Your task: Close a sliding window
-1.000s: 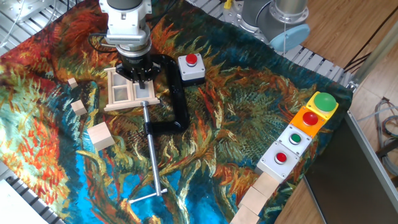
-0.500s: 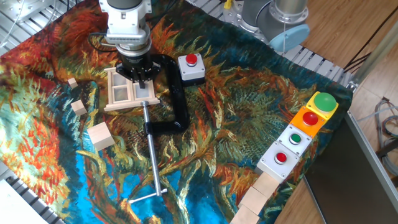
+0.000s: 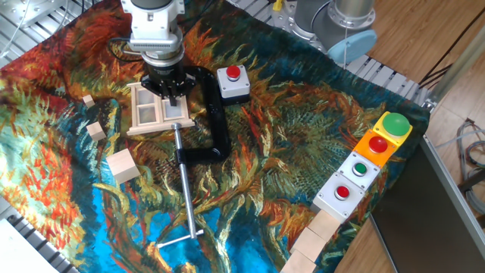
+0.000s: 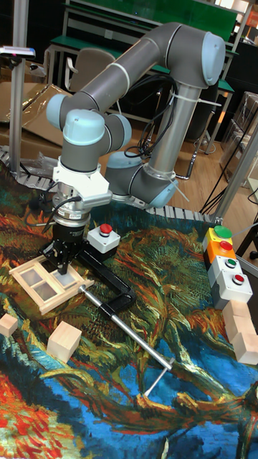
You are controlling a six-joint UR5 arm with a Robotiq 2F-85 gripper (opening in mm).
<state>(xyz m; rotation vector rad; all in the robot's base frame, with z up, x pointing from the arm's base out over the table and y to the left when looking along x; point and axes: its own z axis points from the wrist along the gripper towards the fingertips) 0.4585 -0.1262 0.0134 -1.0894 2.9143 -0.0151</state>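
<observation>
So right now my hand (image 3: 170,97) sits low over the right half of the sliding window (image 3: 158,111), which lies flat on the patterned cloth of the worktop (image 3: 303,144), just left of the black clamp (image 3: 212,114). The fingers are pinched shut; they're dark and bunched together in both views. For the slide I'd keep downward pressure light, push straight along the frame's track, and watch that the whole frame doesn't skid on the cloth.
</observation>
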